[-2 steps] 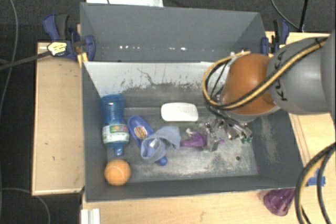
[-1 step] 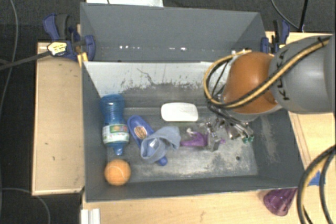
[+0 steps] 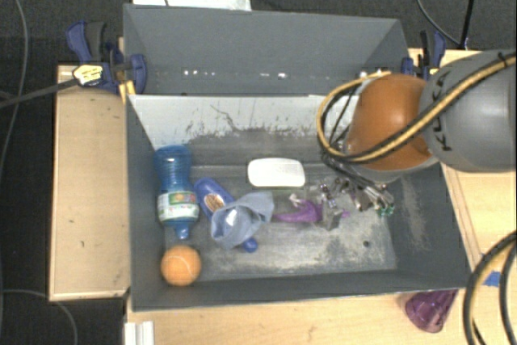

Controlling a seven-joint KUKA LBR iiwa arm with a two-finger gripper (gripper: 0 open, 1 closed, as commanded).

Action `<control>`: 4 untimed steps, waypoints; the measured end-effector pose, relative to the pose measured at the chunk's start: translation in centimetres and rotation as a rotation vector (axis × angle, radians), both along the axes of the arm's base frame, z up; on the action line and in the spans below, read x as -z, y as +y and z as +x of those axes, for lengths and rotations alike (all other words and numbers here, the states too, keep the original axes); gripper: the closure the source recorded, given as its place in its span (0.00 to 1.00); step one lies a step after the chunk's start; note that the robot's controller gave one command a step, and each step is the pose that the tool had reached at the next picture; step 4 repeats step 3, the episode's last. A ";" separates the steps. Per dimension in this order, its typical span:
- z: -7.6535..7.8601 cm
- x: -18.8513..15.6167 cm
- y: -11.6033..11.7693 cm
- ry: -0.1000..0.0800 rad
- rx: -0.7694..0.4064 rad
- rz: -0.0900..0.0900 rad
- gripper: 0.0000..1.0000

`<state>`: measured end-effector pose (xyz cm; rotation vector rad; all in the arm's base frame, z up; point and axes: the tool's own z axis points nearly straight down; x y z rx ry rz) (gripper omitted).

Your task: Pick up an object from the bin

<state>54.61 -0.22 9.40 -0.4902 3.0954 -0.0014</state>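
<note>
Pincer (image 3: 333,210) low over the bin (image 3: 266,52) floor, right of centre, at the right end of a purple toy (image 3: 297,213); contact unclear. White oval (image 3: 276,173) mid-bin, toward the back wall. Blue-grey cloth (image 3: 242,218) left of the toy, touching a small blue tube (image 3: 212,194). Blue bottle (image 3: 174,186) along the left edge. Orange ball (image 3: 180,265) in the front-left corner. Orange cover (image 3: 388,121) on the wrist.

The arm (image 3: 477,121) is reaching in from the right, its grey link angling down and left. The orange wrist cover (image 3: 388,125) is sitting ahead of it, with black-and-yellow cables (image 3: 335,121) looping round the cover's left side. The tool (image 3: 333,206) is hanging below the cover, pointing down-left.
</note>
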 end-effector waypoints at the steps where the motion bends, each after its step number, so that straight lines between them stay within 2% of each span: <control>1: 0.0 -1.4 0.0 0.000 0.000 0.000 1.00; 3: 0.0 -4.5 0.0 0.002 0.000 0.000 1.00; 4: 0.0 -4.5 0.0 0.002 0.000 0.000 1.00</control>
